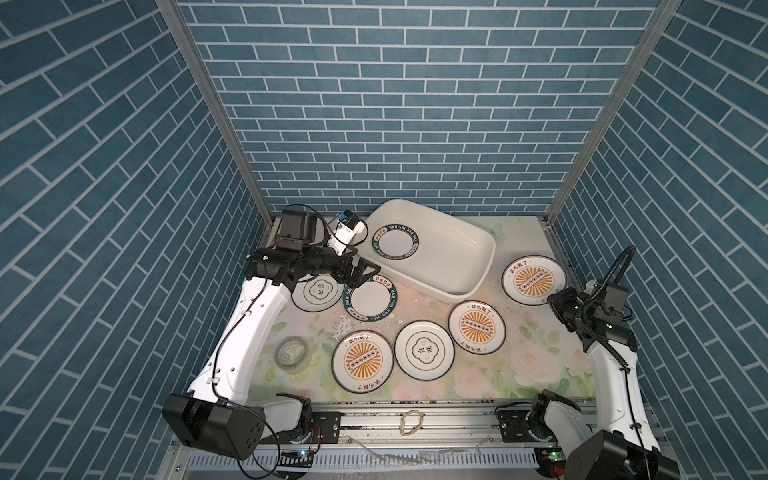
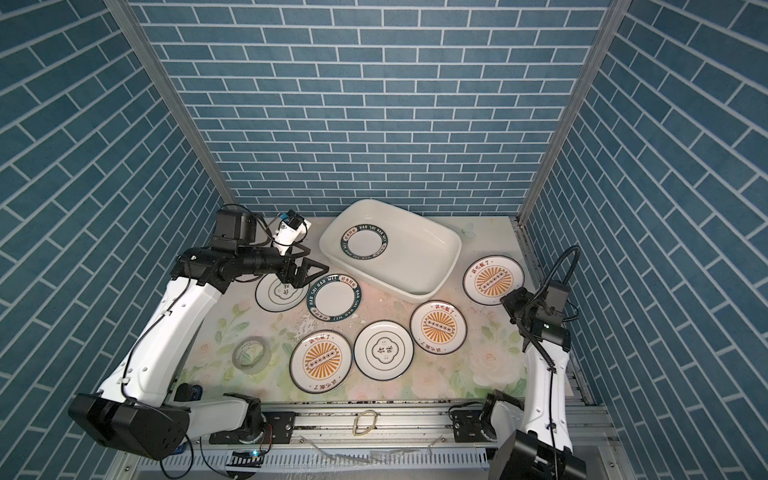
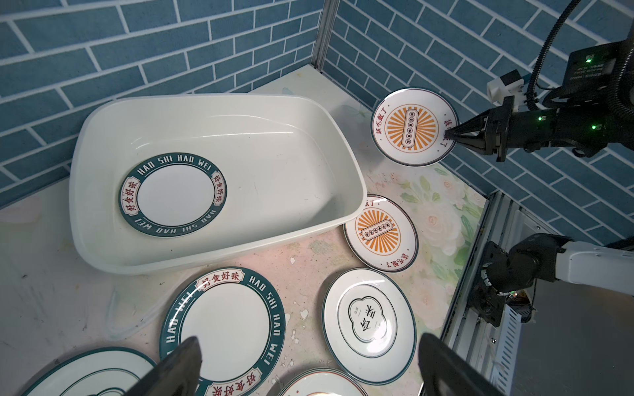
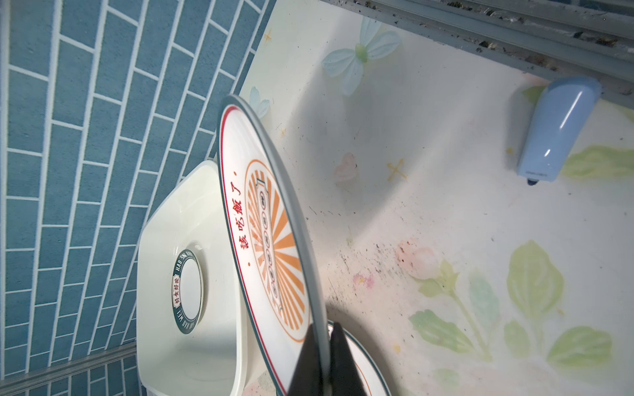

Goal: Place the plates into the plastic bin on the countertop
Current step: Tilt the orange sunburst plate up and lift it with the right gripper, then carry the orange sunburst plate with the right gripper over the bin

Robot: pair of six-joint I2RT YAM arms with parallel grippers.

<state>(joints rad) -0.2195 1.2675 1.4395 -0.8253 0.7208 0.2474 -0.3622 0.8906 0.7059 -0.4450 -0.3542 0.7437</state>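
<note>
The right gripper [image 3: 449, 132] clamps the rim of a round white plate with an orange sunburst centre [image 3: 411, 127], tilted off the pale flowered countertop [image 1: 540, 365], face toward the cream-white rectangular plastic bin [image 1: 449, 253]. The bin's long axis runs back-left to front-right in both top views; one green-lettered white plate [image 1: 396, 243] lies flat in its back-left end. The left gripper [image 3: 307, 341] hangs with jaws wide apart beside the bin

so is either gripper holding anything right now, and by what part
The right gripper pinches a sunburst plate by its rim; the left gripper is open and empty.
</note>
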